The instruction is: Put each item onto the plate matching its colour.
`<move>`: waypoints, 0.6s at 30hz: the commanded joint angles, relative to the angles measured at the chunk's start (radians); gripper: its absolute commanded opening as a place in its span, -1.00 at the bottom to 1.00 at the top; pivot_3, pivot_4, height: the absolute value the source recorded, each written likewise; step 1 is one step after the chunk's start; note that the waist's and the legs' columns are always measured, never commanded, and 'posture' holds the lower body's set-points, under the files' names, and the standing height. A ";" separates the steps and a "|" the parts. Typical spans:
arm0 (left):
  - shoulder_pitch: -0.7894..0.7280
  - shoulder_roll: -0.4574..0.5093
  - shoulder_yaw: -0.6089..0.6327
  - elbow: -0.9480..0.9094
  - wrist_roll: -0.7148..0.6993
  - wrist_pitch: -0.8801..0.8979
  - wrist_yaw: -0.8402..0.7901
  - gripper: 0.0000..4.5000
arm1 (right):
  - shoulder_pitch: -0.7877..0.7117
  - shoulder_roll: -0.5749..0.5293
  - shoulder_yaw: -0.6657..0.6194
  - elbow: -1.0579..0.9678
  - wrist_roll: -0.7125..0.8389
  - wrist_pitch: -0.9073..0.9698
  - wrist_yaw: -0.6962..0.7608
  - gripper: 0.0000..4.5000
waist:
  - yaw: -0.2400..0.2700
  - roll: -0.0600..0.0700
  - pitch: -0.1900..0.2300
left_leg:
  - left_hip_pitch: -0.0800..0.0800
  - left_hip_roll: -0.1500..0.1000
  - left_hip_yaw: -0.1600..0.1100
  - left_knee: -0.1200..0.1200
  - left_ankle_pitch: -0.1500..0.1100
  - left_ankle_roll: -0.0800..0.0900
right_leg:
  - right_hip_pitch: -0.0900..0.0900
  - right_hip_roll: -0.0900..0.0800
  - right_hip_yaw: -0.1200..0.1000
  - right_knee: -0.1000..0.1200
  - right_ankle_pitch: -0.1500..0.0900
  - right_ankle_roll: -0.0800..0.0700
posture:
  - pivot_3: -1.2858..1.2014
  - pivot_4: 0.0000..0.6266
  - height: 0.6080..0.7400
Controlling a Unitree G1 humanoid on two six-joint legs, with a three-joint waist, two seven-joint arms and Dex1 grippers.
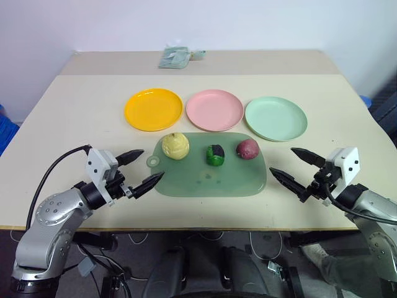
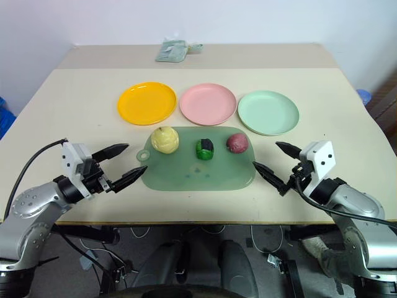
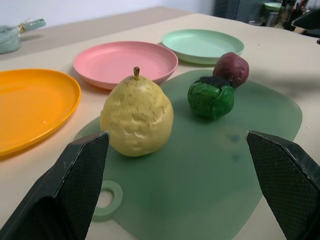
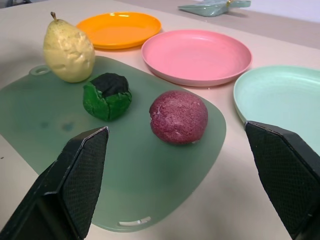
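Note:
Three items lie in a row on a sage green mat [image 1: 211, 177]: a pale yellow knobbly pear [image 1: 175, 146] at the left, a green lump with a dark patch [image 1: 215, 154] in the middle, a dark red-purple round one [image 1: 247, 149] at the right. Behind the mat stand three plates: orange-yellow [image 1: 153, 109], pink [image 1: 214, 110] and mint green [image 1: 276, 118], all bare. My left gripper [image 1: 140, 170] hovers open just off the mat's left end. Off the mat's right end my right gripper [image 1: 293, 166] is open too. Neither holds anything.
A pale green crumpled packet [image 1: 175, 57] lies at the table's far edge. The beige table [image 1: 80, 112] has free room on both sides of the plates. The table's front edge runs just below both grippers.

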 commanded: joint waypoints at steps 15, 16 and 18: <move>-0.014 -0.042 0.002 0.049 -0.005 -0.052 0.000 1.00 | -0.031 -0.006 0.013 -0.054 0.003 0.005 -0.026 0.97 | 0.000 0.000 0.000 | 0.000 0.000 0.000 0.000 0.000 0.000 | 0.000 0.000 0.000 0.000 0.000 0.000 | 0.03 -0.52 1.00; -0.017 -0.044 0.002 0.045 -0.006 -0.044 0.008 1.00 | -0.034 -0.006 0.015 -0.058 0.006 0.011 -0.029 0.97 | 0.000 0.000 0.000 | 0.000 0.000 0.000 0.000 0.000 0.000 | 0.000 0.000 0.000 0.000 0.000 0.000 | 0.03 -0.52 1.00; -0.024 -0.048 -0.007 0.041 0.008 -0.041 0.025 1.00 | -0.054 -0.004 0.021 -0.059 0.013 0.018 -0.031 0.97 | 0.000 0.000 0.000 | 0.000 0.000 0.000 0.000 0.000 0.000 | 0.000 0.000 0.000 0.000 0.000 0.000 | 0.03 -0.52 1.00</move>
